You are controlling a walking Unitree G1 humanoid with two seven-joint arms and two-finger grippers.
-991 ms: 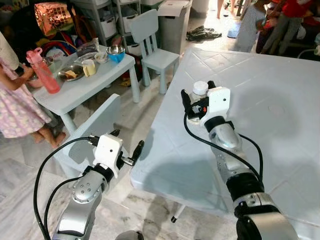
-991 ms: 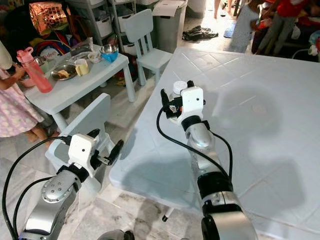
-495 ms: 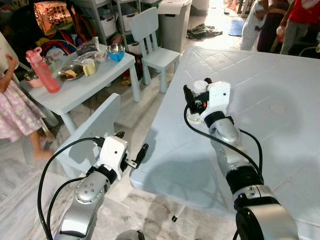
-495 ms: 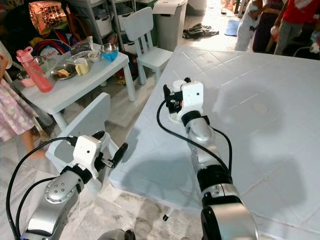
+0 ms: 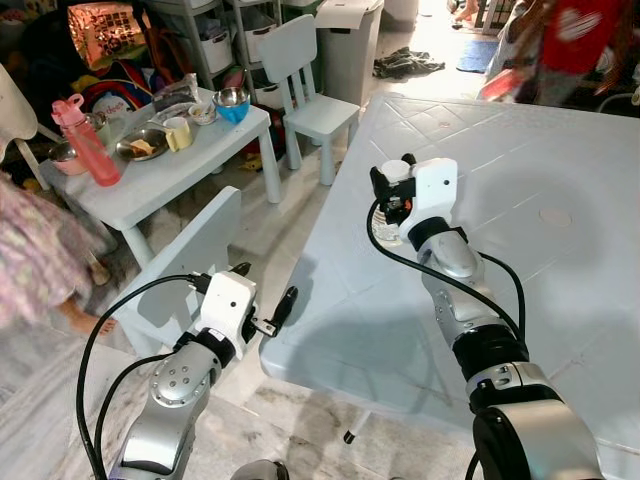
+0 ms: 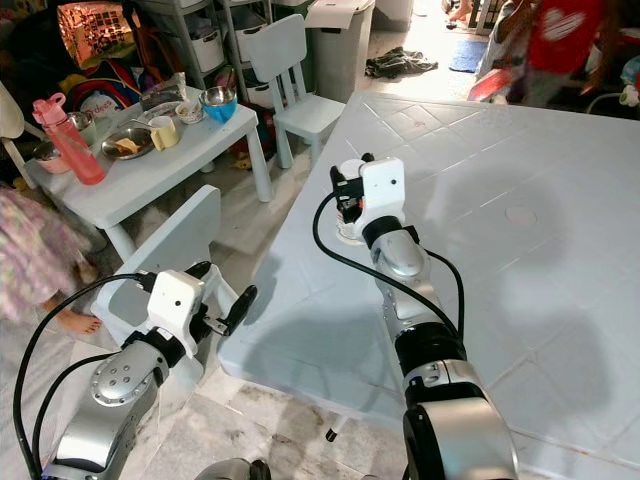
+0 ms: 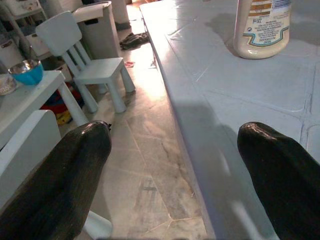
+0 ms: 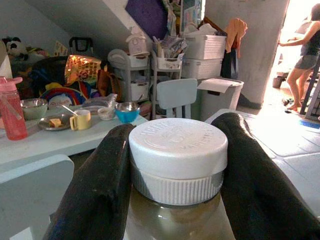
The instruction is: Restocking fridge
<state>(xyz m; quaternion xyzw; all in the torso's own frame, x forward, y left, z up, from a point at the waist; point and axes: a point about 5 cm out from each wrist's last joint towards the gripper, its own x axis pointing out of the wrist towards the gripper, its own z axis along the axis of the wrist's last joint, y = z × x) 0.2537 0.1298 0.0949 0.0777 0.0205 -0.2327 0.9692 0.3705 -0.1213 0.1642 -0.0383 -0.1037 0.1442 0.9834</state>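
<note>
1. Jar point(image 5: 392, 205) with white cap stands on the table point(image 5: 560, 300), upper centre of frame, right tool point(image 5: 393, 177) clamped around its neck.
2. Left tool point(image 5: 262, 297), fingers apart, idles lower left.
3. Likely step: picking up; next, lift straight and carry to the fridge.

2 silver metallic arms with rounded segmented joints and visible screws at the elbow housings. Each wrist carries a white boxy plastic module. Black cables loop from each module back along the forearm. Left gripper point(image 5: 262, 300) and right gripper point(image 5: 390, 180) each have 2 long black fingers point(image 7: 75, 165), glossy and rounded.
</note>
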